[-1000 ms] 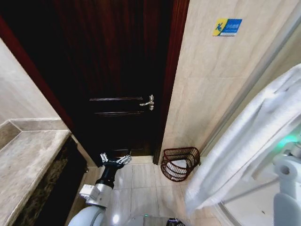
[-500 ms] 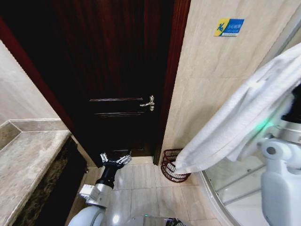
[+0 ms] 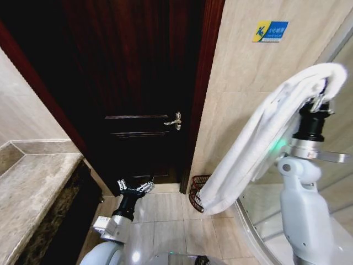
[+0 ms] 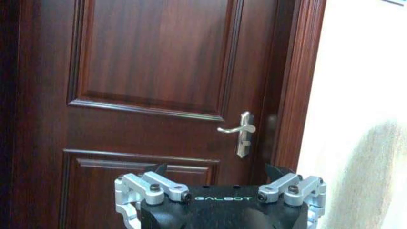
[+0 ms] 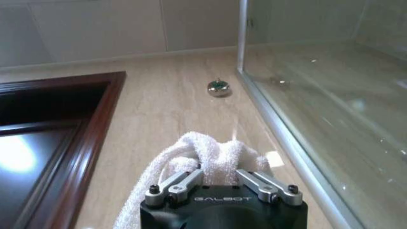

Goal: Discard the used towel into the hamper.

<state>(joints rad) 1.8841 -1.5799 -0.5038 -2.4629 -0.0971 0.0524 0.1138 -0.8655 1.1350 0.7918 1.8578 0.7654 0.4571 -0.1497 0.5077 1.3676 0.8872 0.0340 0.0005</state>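
A long white towel (image 3: 259,138) hangs from my right gripper (image 3: 321,98), which is raised high at the right and shut on the towel's upper end. The right wrist view shows the towel (image 5: 216,155) bunched between the fingers of the right gripper (image 5: 219,177). Its lower end droops over the hamper (image 3: 196,190), a dark red-brown wire basket on the floor by the wall, mostly hidden behind the cloth. My left gripper (image 3: 134,187) rests low near the door, open and holding nothing; the left wrist view shows the left gripper (image 4: 216,179) facing the door.
A dark wooden door (image 3: 138,88) with a metal handle (image 3: 175,120) fills the middle. A stone counter (image 3: 27,187) stands at the left. Beige tiled wall (image 3: 237,83) and a glass shower screen (image 5: 318,95) lie at the right. Tiled floor (image 3: 165,221) lies between.
My right arm has swung leftward and slightly down into fuller view, carrying the towel. The towel's lower end now covers most of the hamper. The left arm has not moved.
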